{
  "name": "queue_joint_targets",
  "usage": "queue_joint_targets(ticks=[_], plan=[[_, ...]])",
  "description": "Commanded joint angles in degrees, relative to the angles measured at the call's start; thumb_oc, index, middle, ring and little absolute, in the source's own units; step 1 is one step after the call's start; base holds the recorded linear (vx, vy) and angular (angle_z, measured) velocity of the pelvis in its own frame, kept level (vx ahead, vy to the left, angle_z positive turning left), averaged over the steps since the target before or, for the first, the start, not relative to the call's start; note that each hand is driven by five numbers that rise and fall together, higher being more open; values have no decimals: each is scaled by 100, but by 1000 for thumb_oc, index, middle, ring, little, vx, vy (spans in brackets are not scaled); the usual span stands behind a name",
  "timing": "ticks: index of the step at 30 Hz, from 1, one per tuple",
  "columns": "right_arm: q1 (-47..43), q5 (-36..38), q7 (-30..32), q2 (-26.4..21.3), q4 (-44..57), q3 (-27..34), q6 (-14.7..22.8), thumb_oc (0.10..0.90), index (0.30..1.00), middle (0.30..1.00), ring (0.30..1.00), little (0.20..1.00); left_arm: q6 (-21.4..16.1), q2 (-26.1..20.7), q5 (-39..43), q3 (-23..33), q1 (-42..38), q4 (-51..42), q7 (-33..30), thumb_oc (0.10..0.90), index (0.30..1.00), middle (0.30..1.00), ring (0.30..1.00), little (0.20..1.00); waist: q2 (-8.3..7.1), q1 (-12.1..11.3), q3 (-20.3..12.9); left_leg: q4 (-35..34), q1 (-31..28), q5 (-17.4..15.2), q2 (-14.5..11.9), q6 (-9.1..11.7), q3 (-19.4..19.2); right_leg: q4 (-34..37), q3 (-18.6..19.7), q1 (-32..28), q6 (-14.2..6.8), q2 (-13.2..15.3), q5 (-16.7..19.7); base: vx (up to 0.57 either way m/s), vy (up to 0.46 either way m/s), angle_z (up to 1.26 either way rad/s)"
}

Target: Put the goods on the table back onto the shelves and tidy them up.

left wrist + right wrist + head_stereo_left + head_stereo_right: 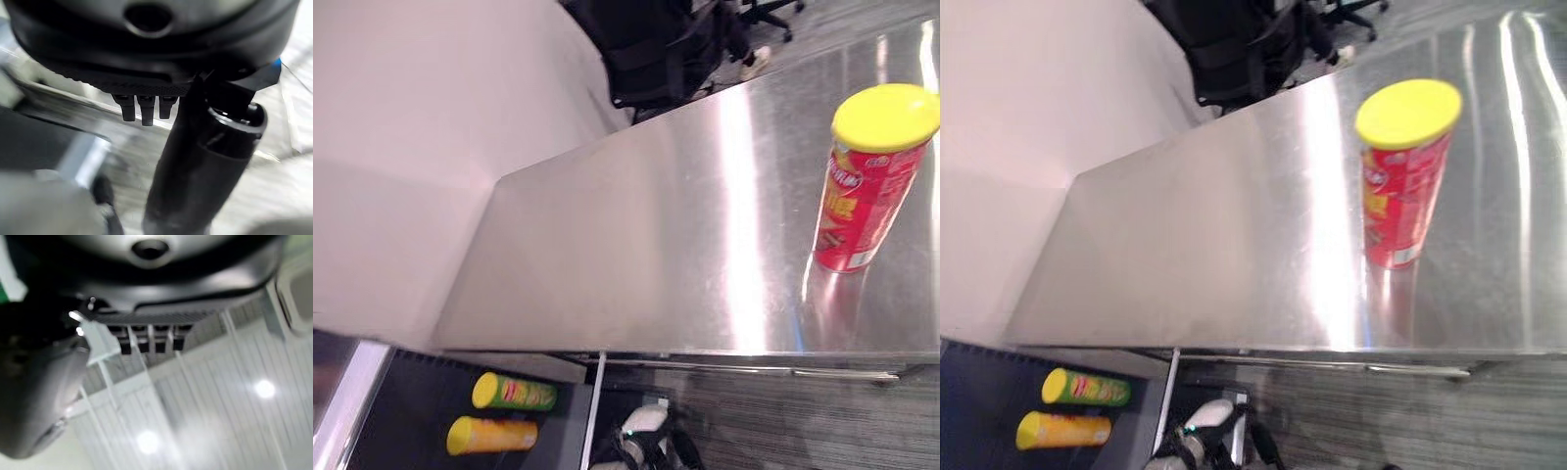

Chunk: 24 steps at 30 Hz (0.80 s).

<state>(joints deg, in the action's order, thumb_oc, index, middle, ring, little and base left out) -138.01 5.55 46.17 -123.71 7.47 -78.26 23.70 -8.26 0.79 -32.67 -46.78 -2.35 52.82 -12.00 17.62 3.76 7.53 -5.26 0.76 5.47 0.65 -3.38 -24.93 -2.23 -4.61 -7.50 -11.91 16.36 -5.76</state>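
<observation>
Red cylindrical snack can with yellow lid (864, 186) standing upright on steel worktop (636, 255), awaiting pickup. My left hand (146, 105) points down and my right hand (146, 340) up: fingers apart, holding nothing.

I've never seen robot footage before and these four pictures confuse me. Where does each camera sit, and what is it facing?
Left eye view: on the head, looking down at the steel table and red chip can.
Right eye view: beside it; both share the can and two chip cans lying below.
Left wrist view: on that arm, looking past its left hand, blurred surroundings.
Right wrist view: past its right hand, up at a lit ceiling.
</observation>
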Motion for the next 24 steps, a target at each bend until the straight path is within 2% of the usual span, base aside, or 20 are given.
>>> queue_joint_targets(ticks=[1, 6, 10, 12, 13, 15, 17, 18, 19, 20, 21, 22, 23, 24], plan=[[-543, 56, 249, -529, 302, -195, 114, 800, 900, 900, 900, 900, -185, 872, 40, 81, -380, 158, -182, 800, 900, 900, 900, 900, 548, -266, -631, 26, -931, -870, -720, 577, -28, 436, 38, 402, 386, -1097, 640, -34, 72, 2], [-627, 63, 345, -529, 265, -195, 131, 800, 900, 900, 900, 900, -185, 820, 102, 71, -422, 156, -221, 800, 900, 900, 900, 900, 451, -229, -644, 26, -966, -941, -667, 520, -41, 420, 88, 445, 331, -1074, 702, -16, 50, -5], [-476, 291, 157, -529, 224, -195, 140, 800, 900, 900, 900, 900, -238, 880, 141, -105, -513, 32, -195, 800, 900, 900, 900, 900, 505, -347, -516, 26, -1005, -998, -602, 427, -88, 80, 108, 628, 266, -1011, 777, -37, 92, -6], [-404, 278, 90, -529, 260, -195, 114, 800, 900, 900, 900, 900, -238, 884, 126, -114, -528, -9, -224, 800, 900, 900, 900, 900, 507, -356, -405, 26, -990, -1004, -557, 375, -140, -144, 140, 799, 168, -958, 952, -127, 78, -29], [-336, 295, 22, -529, 337, -195, 109, 800, 900, 900, 900, 900, -253, 861, 142, -142, -592, -50, -236, 800, 900, 900, 900, 900, 526, -437, -300, 26, -933, -985, -526, 373, -159, -293, 106, 943, 82, -897, 1120, -328, 71, -16], [-257, 378, -32, -529, 401, -195, 139, 800, 900, 900, 900, 900, -209, 850, 148, -187, -794, -135, -285, 800, 900, 900, 900, 900, 663, -712, -118, 26, -732, -829, -650, 355, -198, -661, -272, 1092, 22, -742, 1031, -379, 26, -28], [-221, 428, -75, -529, 475, -195, 172, 800, 900, 900, 900, 900, -178, 845, 201, -217, -937, -243, -331, 800, 900, 900, 900, 900, 782, -926, -99, 26, -580, -716, -788, 324, -236, -1164, -698, 999, 141, -528, 798, -304, 6, -17], [-233, 504, -106, -529, 584, -195, 206, 800, 900, 900, 900, 900, -143, 802, 329, -280, -1030, -311, -365, 800, 900, 900, 900, 900, 796, -1186, -137, 26, -473, -661, -847, 266, -240, -1704, -863, 824, 252, -389, 599, -405, -39, 5], [-208, 589, -177, -529, 626, -195, 174, 800, 900, 900, 900, 900, -89, 777, 494, -295, -1027, -272, -405, 800, 900, 900, 900, 900, 709, -1550, -199, 26, -349, -569, -831, 222, -260, -2155, -882, 564, 204, -310, 656, -506, -182, 14], [-162, 628, -203, -529, 682, -195, 151, 800, 900, 900, 900, 900, -48, 770, 526, -330, -1002, -268, -419, 800, 900, 900, 900, 900, 511, -1960, -245, 67, -124, -400, -805, 229, -328, -2022, -743, 191, 117, -316, 764, -355, -186, 8], [-166, 628, -203, -529, 678, -195, 145, 800, 900, 900, 900, 900, -44, 765, 526, -336, -1003, -270, -422, 800, 900, 900, 900, 900, 496, -1985, -251, 52, -123, -348, -803, 230, -375, -1951, -749, 175, 128, -318, 800, -287, -203, 16], [-120, 636, -207, -529, 709, -195, 112, 800, 900, 900, 900, 900, -68, 677, 535, -352, -1034, -332, -365, 800, 900, 900, 900, 900, 329, -2143, -210, 83, 35, -230, -810, 273, -433, -1673, -742, -13, 111, -356, 702, -185, -180, -10], [-60, 715, -245, -529, 722, -195, 91, 800, 900, 900, 900, 900, -48, 676, 501, -248, -981, -386, -403, 800, 900, 900, 900, 900, 258, -2276, -198, 200, 188, -124, -874, 361, -433, -1213, -698, -211, 157, -433, 278, -259, -278, -45], [13, 774, -354, -529, 770, -195, 65, 800, 900, 900, 900, 900, -34, 714, 499, -183, -914, -377, -420, 800, 900, 900, 900, 900, 232, -2357, -182, 322, 278, -62, -989, 450, -471, -788, -732, -317, 201, -520, 89, -263, -322, -81]])
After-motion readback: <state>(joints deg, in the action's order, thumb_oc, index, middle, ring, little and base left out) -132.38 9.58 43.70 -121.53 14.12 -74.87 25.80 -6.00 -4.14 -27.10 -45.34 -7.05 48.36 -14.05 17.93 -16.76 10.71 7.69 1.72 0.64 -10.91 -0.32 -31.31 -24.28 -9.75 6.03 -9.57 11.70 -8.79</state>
